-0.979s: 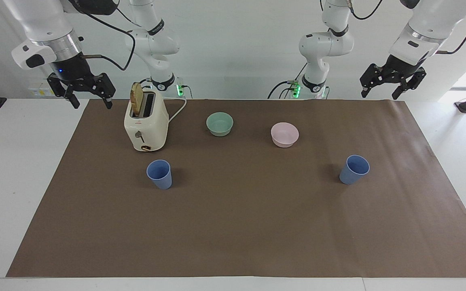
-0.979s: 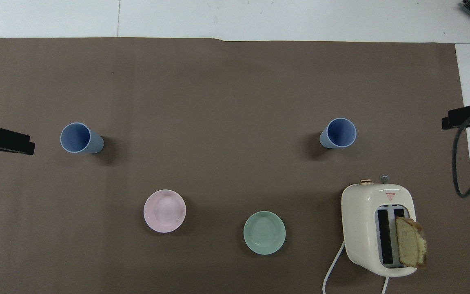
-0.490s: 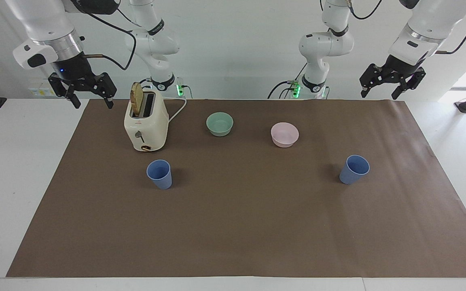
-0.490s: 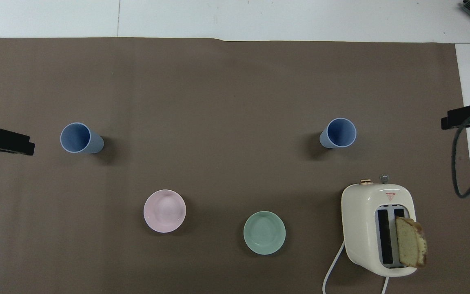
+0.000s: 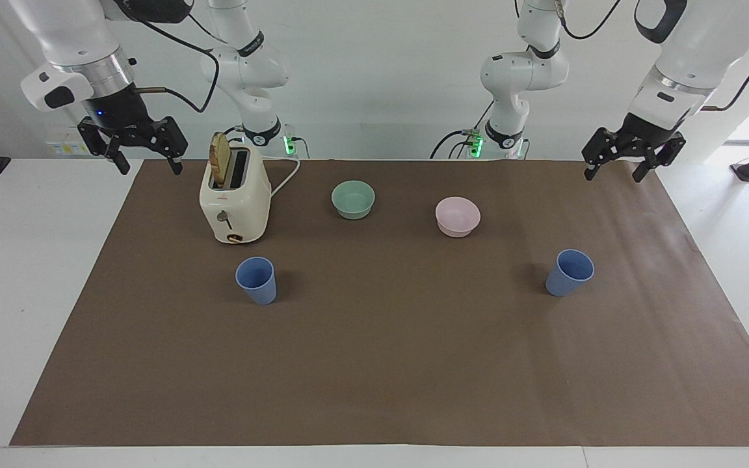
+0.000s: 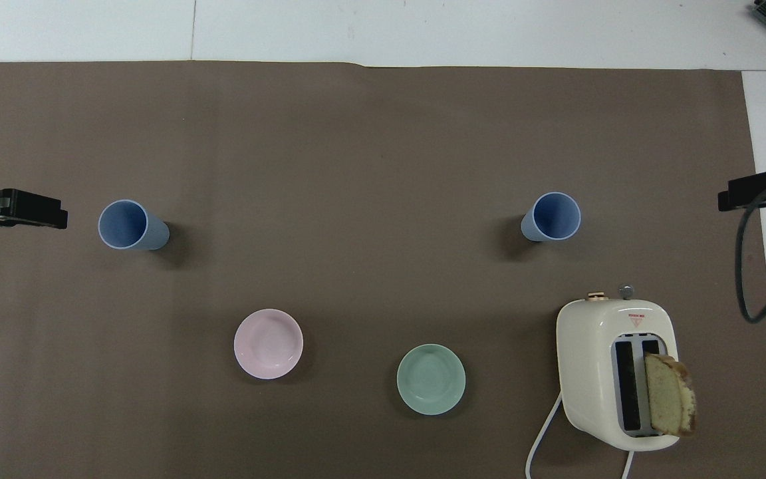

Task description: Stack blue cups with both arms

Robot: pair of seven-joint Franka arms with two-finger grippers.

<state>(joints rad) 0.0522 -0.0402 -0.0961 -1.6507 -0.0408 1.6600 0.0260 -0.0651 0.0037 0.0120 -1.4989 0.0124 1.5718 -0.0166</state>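
Since a second ago, only the left pincer [image 5: 626, 162] is lowered, spread, over the table [image 5: 36, 260] edge; the right pincer [image 5: 144, 156] waits, spread. Both blue cups [image 5: 257, 279] [image 5: 569, 272] are left upright, well apart, untouched; nothing is stacked yet.

You get bright, even light from above in both views, with no glare on the brown mat [image 5: 374, 364]. Each blue cup [image 5: 257, 280] [image 6: 132, 225] throws a short, soft shadow onto the mat beside it; so does the second cup [image 5: 569, 272] [image 6: 552, 216]. A window at the facing view's edge, past the left arm's end, is blown out white. Focus is sharp throughout.
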